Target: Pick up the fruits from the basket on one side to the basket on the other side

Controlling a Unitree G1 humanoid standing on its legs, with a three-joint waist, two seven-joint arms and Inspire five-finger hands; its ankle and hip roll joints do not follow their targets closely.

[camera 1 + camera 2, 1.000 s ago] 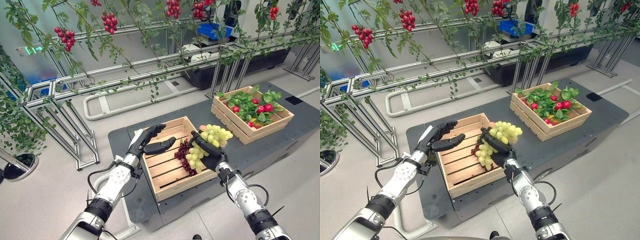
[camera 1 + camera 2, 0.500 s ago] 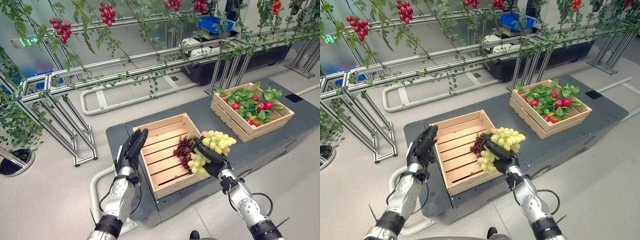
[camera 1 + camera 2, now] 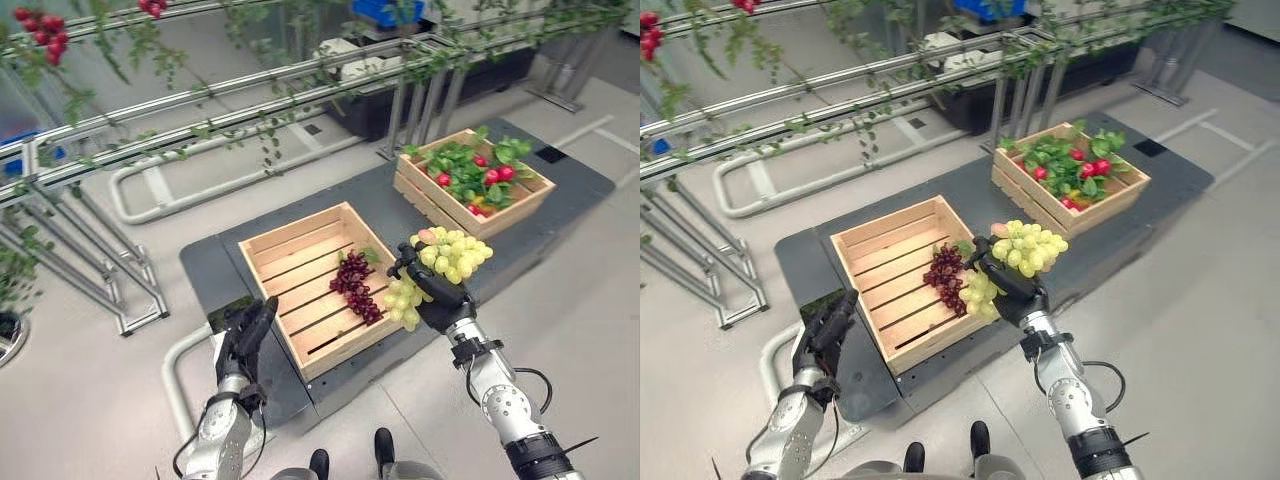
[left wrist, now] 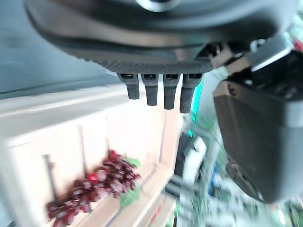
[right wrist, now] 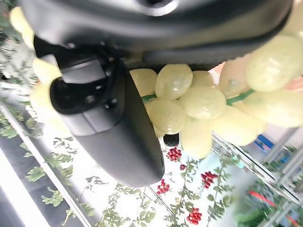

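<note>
Beside near crate, right hand fingers curled round green grapes (lifted)

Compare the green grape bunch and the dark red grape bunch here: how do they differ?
The green grapes are pale yellow-green, gripped by the right robot hand off the near crate's right edge. The dark red grapes lie loose on the slats inside that wooden crate. Both are whole bunches.

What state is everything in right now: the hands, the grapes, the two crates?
Right hand: curled round the green grapes.
Green grapes: held up beside the near crate's right edge.
Left hand: fingers straight, holding nothing.
Red grapes: lying inside the near crate.
Near crate: upright, holding the red grapes.
Far crate: upright, full of leaves and red fruit.
</note>
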